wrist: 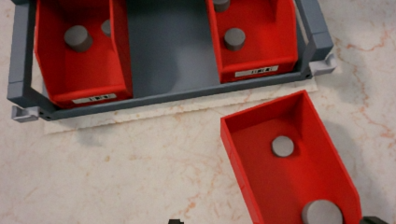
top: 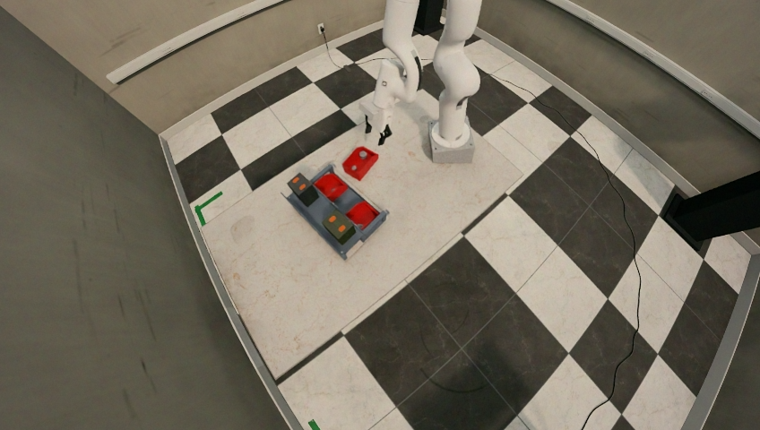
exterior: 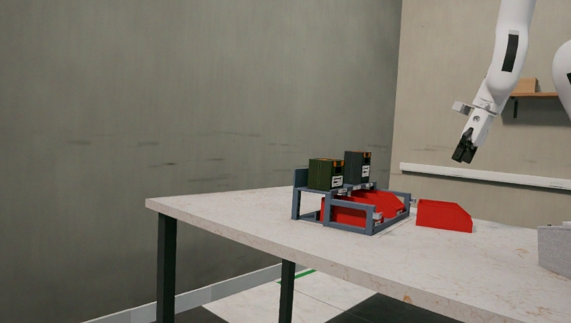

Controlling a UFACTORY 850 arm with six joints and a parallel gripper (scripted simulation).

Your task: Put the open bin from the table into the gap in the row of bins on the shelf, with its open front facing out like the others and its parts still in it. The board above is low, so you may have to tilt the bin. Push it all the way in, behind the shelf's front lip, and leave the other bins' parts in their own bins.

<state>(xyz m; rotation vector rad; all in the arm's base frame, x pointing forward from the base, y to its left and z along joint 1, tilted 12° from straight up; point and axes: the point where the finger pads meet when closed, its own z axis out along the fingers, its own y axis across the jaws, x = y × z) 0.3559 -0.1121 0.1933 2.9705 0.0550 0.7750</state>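
Note:
The loose red bin (top: 358, 161) (exterior: 442, 216) (wrist: 254, 168) stands upright on the table, turned a little from the shelf, its low open front away from it. It holds a small grey part (wrist: 282, 146) and a larger grey part (wrist: 322, 214). The blue-grey shelf (top: 321, 214) (wrist: 182, 95) holds two red bins, one left in the wrist view (wrist: 89, 70) and one right (wrist: 254, 56), each with grey parts. The gap (wrist: 168, 51) lies between them, behind the front lip. My gripper (top: 376, 132) (exterior: 464, 153) is open and empty, above the table and the loose bin.
A green box (top: 338, 226) (exterior: 325, 173) and a dark grey box (top: 303, 187) (exterior: 357, 167) stand on the shelf's upper board. Light grey tabs (wrist: 25, 113) (wrist: 323, 65) stick out at the shelf's front corners. The arm's base block (top: 452, 153) stands beyond the loose bin.

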